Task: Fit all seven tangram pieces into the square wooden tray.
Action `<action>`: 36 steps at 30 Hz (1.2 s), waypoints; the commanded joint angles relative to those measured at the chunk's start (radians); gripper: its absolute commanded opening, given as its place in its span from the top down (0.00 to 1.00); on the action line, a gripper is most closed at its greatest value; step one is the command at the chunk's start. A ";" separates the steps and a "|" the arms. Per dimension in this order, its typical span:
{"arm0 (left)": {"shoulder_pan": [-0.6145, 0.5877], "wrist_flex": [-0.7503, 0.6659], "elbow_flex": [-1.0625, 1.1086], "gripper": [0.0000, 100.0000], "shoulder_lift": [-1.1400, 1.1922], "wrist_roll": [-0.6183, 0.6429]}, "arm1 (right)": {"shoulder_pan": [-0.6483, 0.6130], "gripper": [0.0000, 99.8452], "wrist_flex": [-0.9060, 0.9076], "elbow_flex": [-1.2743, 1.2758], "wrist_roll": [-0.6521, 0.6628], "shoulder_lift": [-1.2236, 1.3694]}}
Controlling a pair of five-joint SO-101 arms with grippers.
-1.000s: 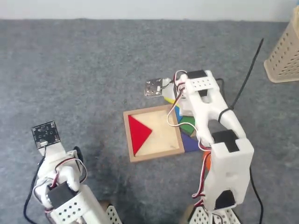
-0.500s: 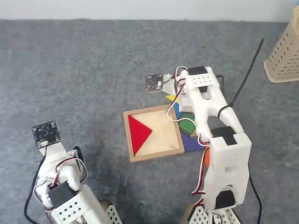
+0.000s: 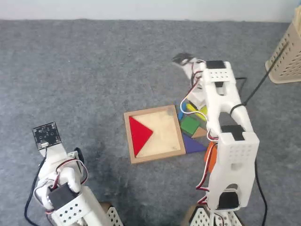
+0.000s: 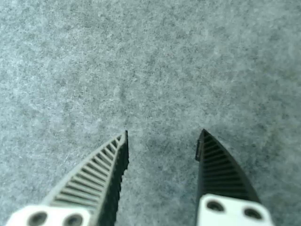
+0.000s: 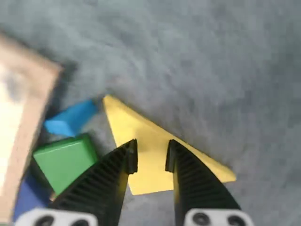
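The square wooden tray (image 3: 174, 151) lies mid-carpet with a red triangle (image 3: 139, 133) in its left half. Beside its right edge are clustered a green square (image 3: 189, 125), a yellow triangle (image 3: 199, 111), a blue piece (image 3: 180, 113), a dark purple triangle (image 3: 193, 144) and an orange piece (image 3: 210, 158) partly under the right arm. My right gripper (image 5: 150, 148) hovers over the yellow triangle (image 5: 155, 155), fingers narrowly apart, holding nothing. The green square (image 5: 66, 160), blue piece (image 5: 70, 122) and tray corner (image 5: 19, 108) lie beside it. My left gripper (image 4: 162, 139) is open over bare carpet.
A beige perforated basket (image 3: 287, 52) stands at the far right edge. A black cable (image 3: 254, 84) runs from the right arm across the view of it. The left arm's base (image 3: 61, 197) sits at the near left. Grey carpet covers the far and left sides.
The right arm swung from above the tray's far right corner out to the right and farther back, now above the loose pieces. The left arm has not moved.
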 commanded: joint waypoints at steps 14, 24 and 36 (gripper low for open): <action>0.003 0.003 -0.019 0.77 -0.011 0.009 | 0.084 0.88 0.186 -0.048 0.348 -0.254; 0.003 0.003 -0.019 0.77 -0.011 0.009 | 0.091 0.73 0.165 0.184 0.753 -0.285; 0.003 0.003 -0.019 0.77 -0.011 0.009 | 0.097 0.73 -0.076 0.324 0.816 -0.277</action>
